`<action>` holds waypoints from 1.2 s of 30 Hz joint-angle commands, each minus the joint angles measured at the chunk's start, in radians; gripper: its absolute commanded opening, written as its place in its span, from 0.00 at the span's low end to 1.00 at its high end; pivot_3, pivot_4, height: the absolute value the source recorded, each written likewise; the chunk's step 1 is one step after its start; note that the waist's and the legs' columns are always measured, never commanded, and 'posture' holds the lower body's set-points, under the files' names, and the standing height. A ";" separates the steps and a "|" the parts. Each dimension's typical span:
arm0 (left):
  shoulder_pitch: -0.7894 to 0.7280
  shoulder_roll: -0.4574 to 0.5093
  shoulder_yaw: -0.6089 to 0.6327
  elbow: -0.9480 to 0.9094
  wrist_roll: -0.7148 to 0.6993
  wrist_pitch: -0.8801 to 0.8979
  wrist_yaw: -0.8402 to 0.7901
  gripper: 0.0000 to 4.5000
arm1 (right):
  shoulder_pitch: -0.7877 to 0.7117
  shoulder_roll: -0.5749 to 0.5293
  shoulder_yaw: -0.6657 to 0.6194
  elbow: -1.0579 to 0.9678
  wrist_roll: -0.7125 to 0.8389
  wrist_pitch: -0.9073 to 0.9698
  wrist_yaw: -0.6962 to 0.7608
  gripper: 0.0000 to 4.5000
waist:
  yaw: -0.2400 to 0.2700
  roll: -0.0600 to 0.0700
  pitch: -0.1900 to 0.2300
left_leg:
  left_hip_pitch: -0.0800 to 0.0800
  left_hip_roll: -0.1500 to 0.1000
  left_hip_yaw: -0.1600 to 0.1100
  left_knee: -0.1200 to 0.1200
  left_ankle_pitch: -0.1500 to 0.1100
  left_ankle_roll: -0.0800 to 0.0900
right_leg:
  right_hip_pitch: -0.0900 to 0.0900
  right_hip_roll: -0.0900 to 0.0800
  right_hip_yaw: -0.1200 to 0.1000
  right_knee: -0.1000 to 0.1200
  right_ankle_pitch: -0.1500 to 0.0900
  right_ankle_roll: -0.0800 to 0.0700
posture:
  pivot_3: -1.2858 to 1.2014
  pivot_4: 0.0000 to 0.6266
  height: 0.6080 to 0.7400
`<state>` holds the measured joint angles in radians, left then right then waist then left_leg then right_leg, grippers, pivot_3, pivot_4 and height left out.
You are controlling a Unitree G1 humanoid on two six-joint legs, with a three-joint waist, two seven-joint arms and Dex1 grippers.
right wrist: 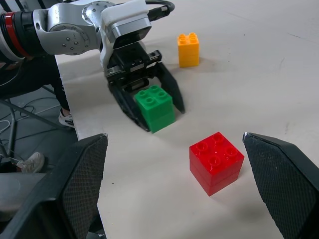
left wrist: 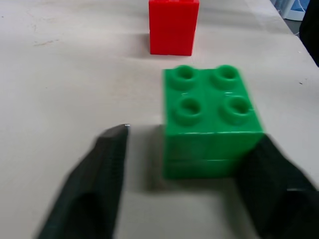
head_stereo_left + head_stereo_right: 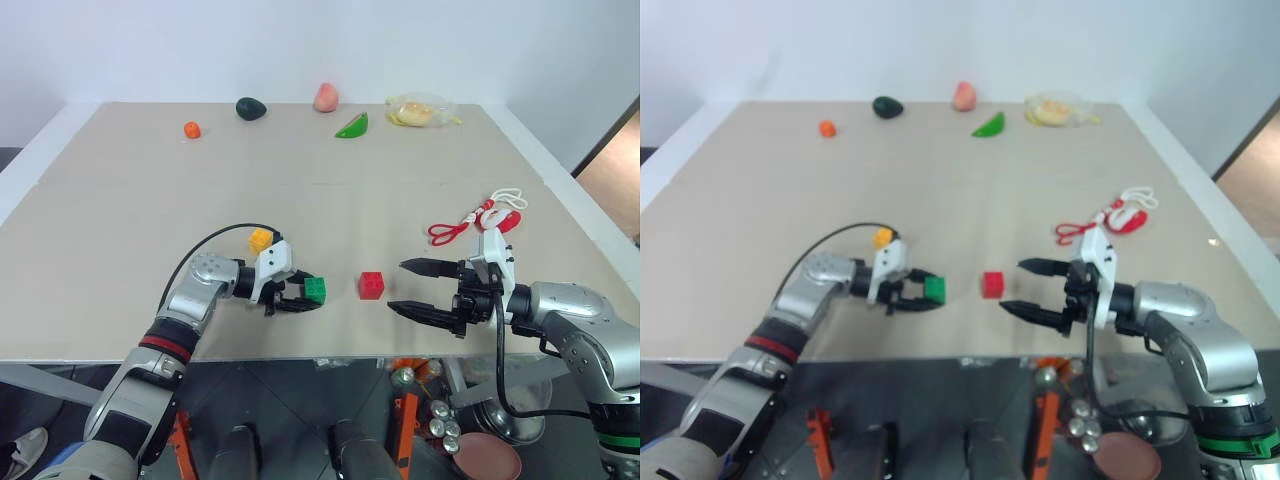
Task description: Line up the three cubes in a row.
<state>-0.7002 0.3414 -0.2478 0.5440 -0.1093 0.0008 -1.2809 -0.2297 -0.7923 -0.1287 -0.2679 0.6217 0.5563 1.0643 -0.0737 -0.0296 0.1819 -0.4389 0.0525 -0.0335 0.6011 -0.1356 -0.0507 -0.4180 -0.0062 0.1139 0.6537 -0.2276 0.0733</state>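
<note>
At the left of the desk [image 3: 120, 200], near its front edge, the left gripper [image 3: 304, 295] lies low and points toward the right, its two black fingers [image 2: 94, 184] set on either side of the green cube [image 3: 315, 290]. In the left wrist view one finger touches the cube's side while a narrow gap shows at the other, so the fingers are around the cube but a firm hold cannot be told. The yellow cube [image 3: 261, 240] stands just behind the gripper's white body (farther from the front edge), apart from the green one. The red cube [image 3: 371, 285] sits to the right of the green cube, near it but not touching, studs up on the bare desk. Farther right, the right gripper [image 3: 407, 286] hangs above the desk and points left toward the red cube; its fingers [image 3: 425, 267] are spread wide with nothing between them. Behind it lies a red round toy with white cord [image 3: 490, 215]. Along the far edge sits a small orange ball [image 3: 192, 129].
</note>
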 commanded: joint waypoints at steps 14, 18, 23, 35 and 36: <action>-0.140 -0.079 -0.024 0.209 0.085 -0.124 0.051 0.30 | -0.023 0.006 -0.007 -0.012 -0.009 -0.024 -0.009 1.00 | 0.005 0.000 0.000 | 0.000 -0.001 0.000 0.001 0.000 0.000 | 0.001 0.000 0.000 0.000 0.000 0.000 | 0.52 0.24 1.00; -0.162 -0.090 -0.019 0.255 0.090 -0.147 0.040 0.30 | -0.012 0.002 -0.016 -0.023 -0.006 -0.021 -0.014 1.00 | 0.005 0.000 0.000 | 0.000 -0.001 0.000 0.001 0.000 0.000 | 0.001 0.000 0.000 0.000 0.000 0.000 | 0.52 0.24 1.00; -0.166 -0.088 -0.016 0.289 0.092 -0.159 0.022 0.30 | 0.004 -0.004 -0.027 -0.033 0.000 -0.020 -0.020 1.00 | 0.005 0.000 0.000 | 0.000 -0.001 0.000 0.001 0.000 0.000 | 0.001 0.000 0.000 0.000 0.000 0.000 | 0.52 0.24 1.00; -0.148 -0.095 -0.001 0.272 0.070 -0.125 -0.003 0.30 | -0.004 -0.002 -0.016 -0.026 -0.004 -0.024 -0.019 1.00 | 0.004 0.000 0.000 | 0.000 -0.001 0.000 0.001 0.000 0.000 | 0.001 0.000 0.000 0.000 0.000 0.001 | 0.52 0.24 1.00; -0.148 -0.095 -0.001 0.272 0.069 -0.123 -0.002 0.30 | -0.004 -0.002 -0.016 -0.025 -0.005 -0.025 -0.018 1.00 | 0.004 0.000 0.000 | 0.000 -0.001 0.000 0.001 0.000 0.000 | 0.001 0.000 0.000 0.000 0.000 0.001 | 0.52 0.24 1.00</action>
<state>-0.8577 0.2482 -0.2510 0.8166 -0.0402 -0.1311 -1.2740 -0.2213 -0.7854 -0.1212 -0.2686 0.6108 0.5457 1.0438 -0.0695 -0.0296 0.1818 -0.4389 0.0517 -0.0339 0.6017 -0.1356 -0.0506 -0.4170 -0.0064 0.1141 0.6536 -0.2277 0.0742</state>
